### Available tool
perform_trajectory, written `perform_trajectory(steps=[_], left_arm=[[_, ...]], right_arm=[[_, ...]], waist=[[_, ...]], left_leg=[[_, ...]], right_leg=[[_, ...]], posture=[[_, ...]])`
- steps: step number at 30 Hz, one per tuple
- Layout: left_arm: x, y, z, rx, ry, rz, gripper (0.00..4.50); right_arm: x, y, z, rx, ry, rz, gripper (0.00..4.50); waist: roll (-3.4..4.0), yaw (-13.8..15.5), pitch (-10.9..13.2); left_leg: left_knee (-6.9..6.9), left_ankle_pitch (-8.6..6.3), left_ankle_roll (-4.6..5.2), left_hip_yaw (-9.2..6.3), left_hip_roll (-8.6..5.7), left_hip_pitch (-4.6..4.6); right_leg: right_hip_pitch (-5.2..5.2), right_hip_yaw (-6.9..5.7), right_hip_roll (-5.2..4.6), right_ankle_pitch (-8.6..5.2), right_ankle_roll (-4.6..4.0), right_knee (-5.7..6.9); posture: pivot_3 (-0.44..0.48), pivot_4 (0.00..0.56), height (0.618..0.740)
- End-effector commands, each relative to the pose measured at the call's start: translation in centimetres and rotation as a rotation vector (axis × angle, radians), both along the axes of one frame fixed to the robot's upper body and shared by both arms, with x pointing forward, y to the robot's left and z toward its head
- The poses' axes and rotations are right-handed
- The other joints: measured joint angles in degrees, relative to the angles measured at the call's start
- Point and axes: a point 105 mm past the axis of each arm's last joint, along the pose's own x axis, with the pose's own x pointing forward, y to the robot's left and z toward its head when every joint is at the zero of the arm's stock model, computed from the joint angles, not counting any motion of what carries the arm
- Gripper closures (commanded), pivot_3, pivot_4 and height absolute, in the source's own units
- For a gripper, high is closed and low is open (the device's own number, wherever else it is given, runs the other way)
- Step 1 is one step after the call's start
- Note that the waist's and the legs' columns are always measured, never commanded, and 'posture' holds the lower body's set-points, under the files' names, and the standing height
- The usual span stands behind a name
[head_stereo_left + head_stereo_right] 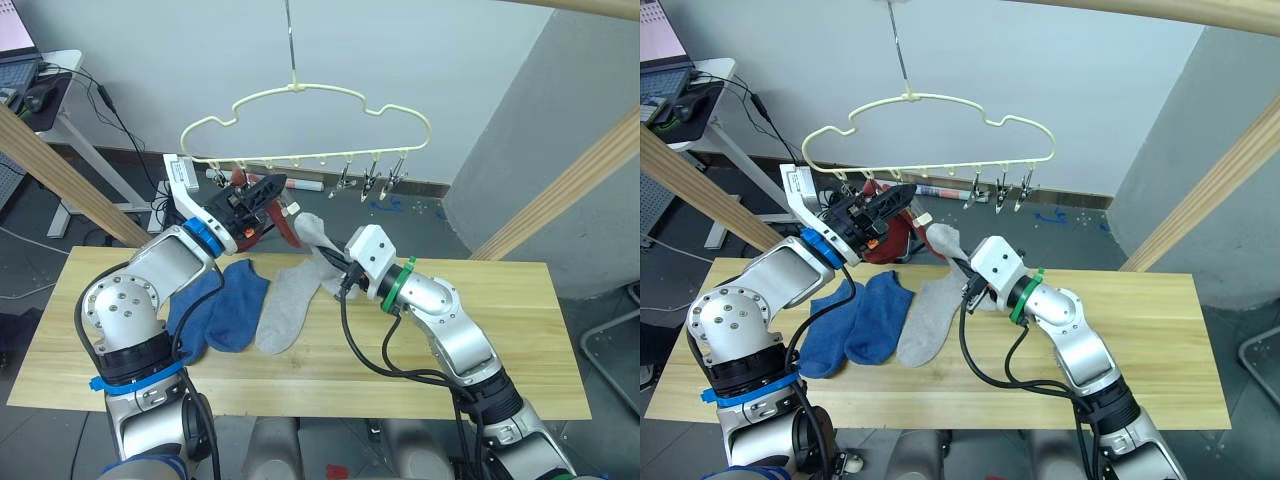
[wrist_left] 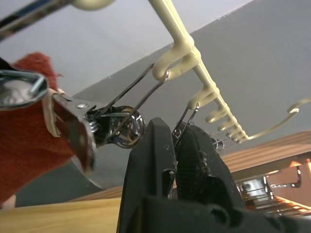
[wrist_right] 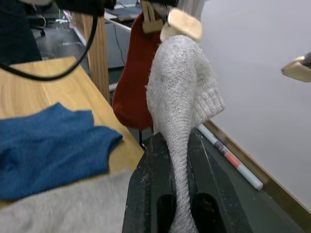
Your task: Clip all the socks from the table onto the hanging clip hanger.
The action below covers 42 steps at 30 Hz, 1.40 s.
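Observation:
The pale yellow clip hanger [image 1: 300,100] hangs above the table's [image 1: 520,330] far edge. My left gripper [image 1: 277,184] reaches up to its row of clips, and the left wrist view shows it shut on a metal clip [image 2: 181,125]. A rust red sock [image 1: 285,226] hangs from a clip just beside it. My right gripper [image 1: 326,250] is shut on a light grey sock [image 1: 310,230] and holds it up below the hanger, next to the red sock [image 3: 133,92]. Two blue socks [image 1: 215,310] and another grey sock [image 1: 283,306] lie flat on the table.
Three free clips [image 1: 372,180] hang at the hanger's right end. Thick wooden poles [image 1: 60,170] [image 1: 565,190] slant on both sides of the table. A desk with a laptop [image 1: 25,70] stands at the back left. The table's right half is bare wood.

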Motion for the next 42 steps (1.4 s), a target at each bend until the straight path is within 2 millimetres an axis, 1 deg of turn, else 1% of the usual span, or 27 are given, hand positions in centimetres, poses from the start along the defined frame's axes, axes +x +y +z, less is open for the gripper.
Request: perform_trajectory(steps=[1, 12, 16, 21, 22, 23, 25, 27, 28, 31, 33, 35, 36, 37, 38, 39, 41, 42], left_arm=[[-0.3, -0.3, -0.1, 0.008, 0.011, -0.019, 4.40], [-0.9, -0.6, 0.1, 0.006, 0.000, -0.039, 4.40], [-1.0, -0.5, 0.2, 0.004, -0.008, -0.036, 4.40], [-1.2, -0.1, 0.8, 0.005, -0.065, -0.014, 4.40], [-1.4, -0.1, 1.0, -0.005, -0.071, -0.022, 3.69], [-1.4, -0.1, 1.0, -0.006, -0.073, -0.025, 3.46], [-1.4, 0.2, 0.8, 0.020, -0.067, -0.006, 2.71], [-1.2, 0.6, 0.6, 0.044, -0.056, 0.015, 2.11], [-1.1, 1.0, 0.4, 0.063, -0.045, 0.023, 1.86], [-1.2, 2.5, 0.8, 0.093, -0.022, 0.056, 1.86], [-1.9, 3.1, 0.6, 0.214, -0.016, 0.051, 1.82], [-2.3, 3.5, 0.0, 0.319, 0.006, 0.059, 1.82], [-2.5, 3.8, -0.1, 0.368, 0.010, 0.072, 1.82], [-2.6, 4.1, 0.0, 0.434, -0.012, 0.111, 1.82], [-2.7, 4.4, 0.1, 0.488, -0.047, 0.147, 1.82], [-3.0, 4.2, 0.3, 0.529, -0.084, 0.135, 1.82], [-4.3, 3.2, -0.4, 0.535, -0.098, 0.009, 1.82], [-4.9, 2.8, -0.8, 0.536, -0.103, -0.039, 1.82]], right_arm=[[-0.2, 0.4, 1.6, 0.039, -0.044, 0.012, 4.47], [0.0, 1.2, 2.9, 0.081, -0.036, 0.035, 4.47], [-0.1, 1.6, 3.1, 0.095, -0.026, 0.051, 4.47], [-0.2, 1.8, 3.1, 0.108, -0.003, 0.067, 4.47], [-0.2, 1.8, 3.0, 0.109, -0.002, 0.068, 4.50], [-0.2, 1.9, 3.0, 0.109, 0.000, 0.069, 4.50], [-0.2, 1.8, 3.0, 0.109, 0.006, 0.070, 4.50], [-0.2, 1.8, 2.9, 0.109, 0.014, 0.070, 4.50], [-0.1, 1.8, 2.7, 0.110, 0.027, 0.066, 4.50], [0.0, 1.8, 1.6, 0.118, 0.108, 0.055, 4.50], [-0.1, 1.7, 0.5, 0.125, 0.184, 0.051, 3.93], [0.0, 1.4, -0.4, 0.112, 0.217, 0.033, 3.45], [0.1, 1.0, -0.7, 0.112, 0.231, 0.008, 3.05], [0.2, 0.6, -0.8, 0.116, 0.241, -0.021, 2.79], [0.3, 0.3, -0.9, 0.118, 0.245, -0.041, 2.41], [0.4, -0.2, -0.9, 0.118, 0.243, -0.060, 2.03], [0.4, -1.1, -0.7, 0.131, 0.235, -0.100, 1.29], [0.3, -1.6, -0.4, 0.139, 0.225, -0.118, 1.01]], waist=[[0.00, 0.0, 0.0], [0.00, 0.0, 0.0], [0.00, 0.0, 0.0], [0.00, 0.0, 0.0], [0.00, 0.0, 0.0], [0.00, 0.1, 0.0], [0.00, 0.1, 0.0], [0.00, 0.1, 0.0], [0.00, 0.2, 0.0], [0.00, 0.1, 0.0], [0.00, 0.1, 0.0], [0.03, 0.1, 0.0], [0.04, 0.2, 0.0], [0.04, 0.3, 0.0], [0.07, 0.5, 0.1], [0.07, 0.8, 0.1], [0.07, 1.2, 0.1], [0.08, 1.3, 0.1]], left_leg=[[0.00, 0.00, 0.00, 0.00, 0.00, 0.00], [-0.02, 0.00, 0.00, -0.01, 0.01, -0.01], [-0.02, -0.01, 0.00, 0.00, 0.01, -0.01], [-0.03, -0.01, 0.00, 0.01, 0.01, -0.02], [-0.05, -0.01, 0.00, 0.01, 0.01, -0.02], [-0.06, -0.01, 0.00, 0.01, 0.01, -0.02], [-0.06, -0.01, 0.00, 0.00, 0.01, -0.06], [-0.06, -0.01, 0.00, 0.00, 0.01, -0.12], [-0.06, -0.01, 0.00, 0.00, 0.01, -0.13], [-0.07, -0.01, 0.00, 0.00, 0.02, -0.15], [-0.08, -0.01, 0.00, 0.00, 0.03, -0.18], [-0.11, -0.01, 0.00, 0.00, 0.05, -0.23], [-0.15, -0.01, -0.01, 0.01, 0.01, -0.23], [-0.16, -0.01, -0.01, 0.02, 0.00, -0.24], [-0.16, -0.01, -0.02, 0.02, 0.01, -0.34], [-0.16, 0.07, -0.15, 0.07, -0.02, -0.40], [-0.18, 0.08, -0.19, 0.09, -0.01, -0.44], [-0.21, 0.08, -0.19, 0.11, 0.00, -0.45]], right_leg=[[0.00, 0.00, 0.00, 0.00, 0.00, 0.00], [-0.03, 0.00, 0.00, 0.00, 0.00, 0.00], [-0.03, 0.00, 0.00, 0.00, 0.00, -0.01], [-0.05, 0.01, 0.00, 0.00, 0.00, -0.02], [-0.06, 0.01, 0.00, 0.00, 0.00, -0.02], [-0.06, 0.00, 0.00, 0.00, 0.00, -0.02], [-0.09, 0.00, 0.00, 0.00, 0.00, -0.03], [-0.15, 0.00, 0.00, 0.00, 0.00, -0.04], [-0.16, 0.00, 0.00, 0.00, 0.00, -0.04], [-0.19, 0.00, 0.00, 0.00, 0.00, -0.04], [-0.24, 0.00, 0.00, 0.00, 0.00, -0.03], [-0.31, 0.00, 0.01, -0.01, -0.01, -0.02], [-0.33, 0.01, -0.01, -0.01, -0.01, -0.03], [-0.35, 0.00, -0.03, -0.01, -0.01, -0.03], [-0.43, 0.00, -0.03, -0.01, -0.01, -0.04], [-0.51, 0.03, -0.05, -0.01, -0.01, -0.05], [-0.58, 0.03, -0.05, -0.01, -0.01, -0.07], [-0.62, 0.04, -0.05, -0.01, -0.01, -0.07]], posture=[[0.051, 0.341, 0.740], [0.059, 0.343, 0.740], [0.064, 0.345, 0.740], [0.070, 0.348, 0.740], [0.070, 0.348, 0.740], [0.070, 0.348, 0.740], [0.074, 0.348, 0.740], [0.074, 0.348, 0.740], [0.074, 0.348, 0.740], [0.075, 0.350, 0.740], [0.079, 0.351, 0.740], [0.089, 0.352, 0.740], [0.102, 0.354, 0.740], [0.102, 0.354, 0.740], [0.102, 0.354, 0.740], [0.109, 0.356, 0.740], [0.109, 0.356, 0.740], [0.113, 0.359, 0.740]])
